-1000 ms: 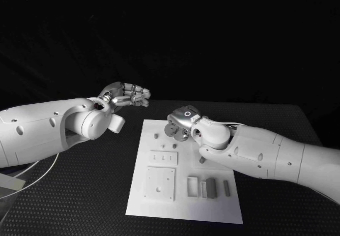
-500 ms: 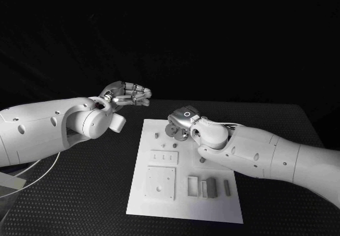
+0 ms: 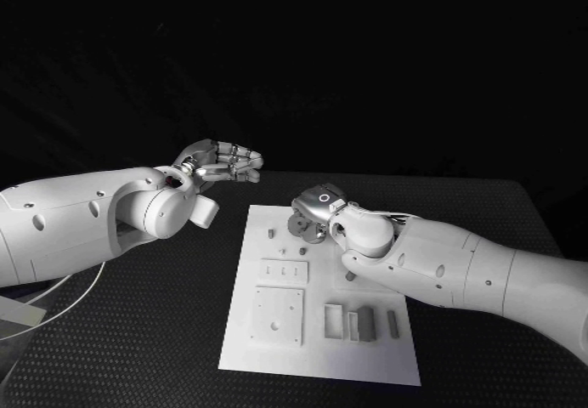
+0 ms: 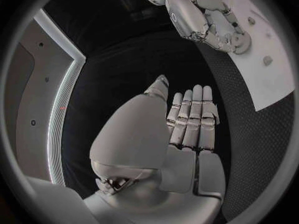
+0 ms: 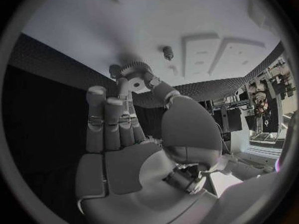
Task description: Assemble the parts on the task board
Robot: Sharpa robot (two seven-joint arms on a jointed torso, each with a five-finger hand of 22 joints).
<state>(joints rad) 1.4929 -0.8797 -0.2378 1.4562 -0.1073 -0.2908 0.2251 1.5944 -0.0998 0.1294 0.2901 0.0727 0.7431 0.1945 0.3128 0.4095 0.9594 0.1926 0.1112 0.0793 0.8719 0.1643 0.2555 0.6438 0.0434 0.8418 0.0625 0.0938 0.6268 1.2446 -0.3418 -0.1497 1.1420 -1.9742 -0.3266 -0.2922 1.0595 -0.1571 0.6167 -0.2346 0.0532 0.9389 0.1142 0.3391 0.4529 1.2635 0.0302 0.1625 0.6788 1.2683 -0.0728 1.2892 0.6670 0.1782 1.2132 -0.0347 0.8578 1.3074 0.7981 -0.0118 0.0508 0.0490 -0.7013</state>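
Barely any change over the last second. Task board [image 3: 321, 353] lies mid-tabletop [image 3: 160, 340], unmoved. Left hand [image 3: 223, 162] hovers off the board's far left corner, empty, fingers half curled. Right hand [image 3: 315, 218] still pinches a toothed wheel [image 5: 134, 75] at the board's far end, shifted only slightly; seating looks unfinished.

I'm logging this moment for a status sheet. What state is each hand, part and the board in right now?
left hand: raised off the table beside the board, fingers half curled and together, holding nothing.
right hand: over the board's far end, pinching the small round toothed gear.
small round toothed gear: held at the fingertips, close above the board.
white task board: flat on the black table.
grey upright blocks: standing on the board's near end.
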